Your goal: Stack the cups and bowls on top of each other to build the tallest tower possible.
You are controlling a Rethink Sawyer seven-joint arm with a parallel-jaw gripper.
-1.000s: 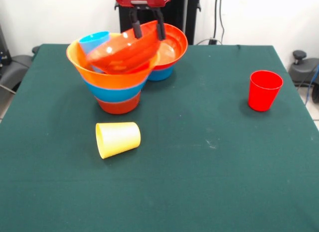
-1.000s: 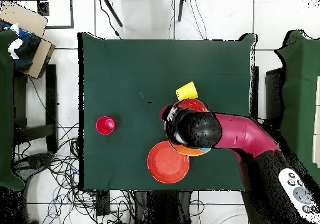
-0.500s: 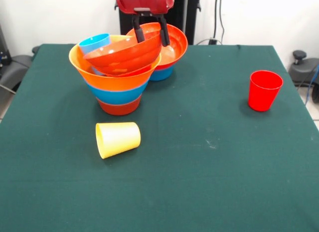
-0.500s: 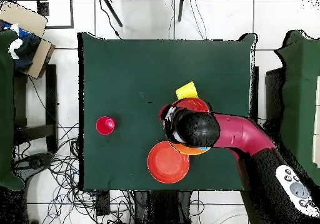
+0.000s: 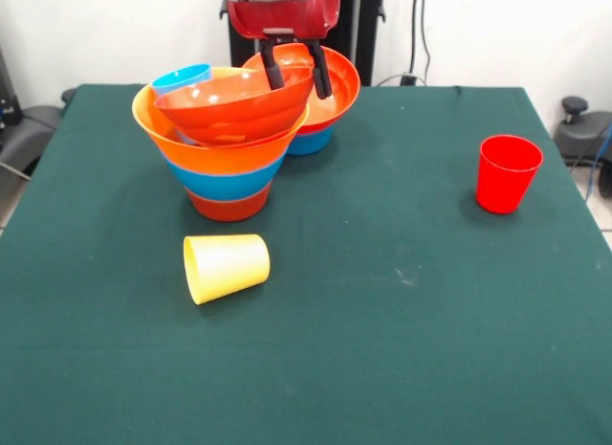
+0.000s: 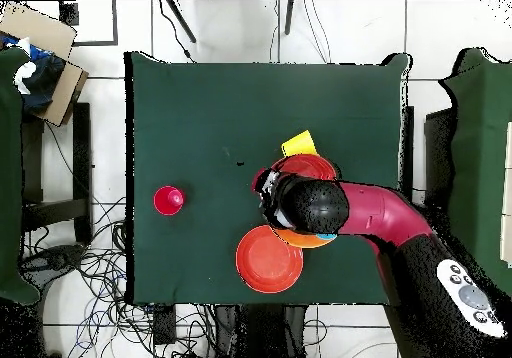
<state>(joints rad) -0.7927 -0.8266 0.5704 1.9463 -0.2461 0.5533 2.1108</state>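
The desk [image 5: 402,368], covered in dark green cloth, carries everything. In the front view the red and black arm [image 6: 390,214] comes down over the middle part of it, above the tower [image 5: 225,148].

The tower stands left of centre toward the far edge: a red-orange bowl at the bottom [image 5: 227,204], a blue bowl [image 5: 225,177] nested in it, and the huge orange bowl [image 5: 191,144] on top of those. Inside the huge orange bowl sits a tilted red-orange bowl [image 5: 229,105], its right rim higher than its left. A light blue cup [image 5: 182,78] shows behind it at the far left rim of the orange bowl.

The gripper [image 5: 295,70] hangs directly over the raised right rim of the tilted red-orange bowl. Its two dark fingers [image 5: 275,72] stand apart, one inside that rim and one outside it, straddling the rim; whether they press it cannot be told.

Just behind and right of the tower, touching or nearly touching it, a wide shallow red-orange bowl [image 5: 337,91] rests on a small blue bowl [image 5: 308,141].

The yellow cup [image 5: 226,267] lies on its side in front of the tower, mouth to the left, well apart from the gripper. The red cup [image 5: 508,172] stands upright, alone near the right edge.
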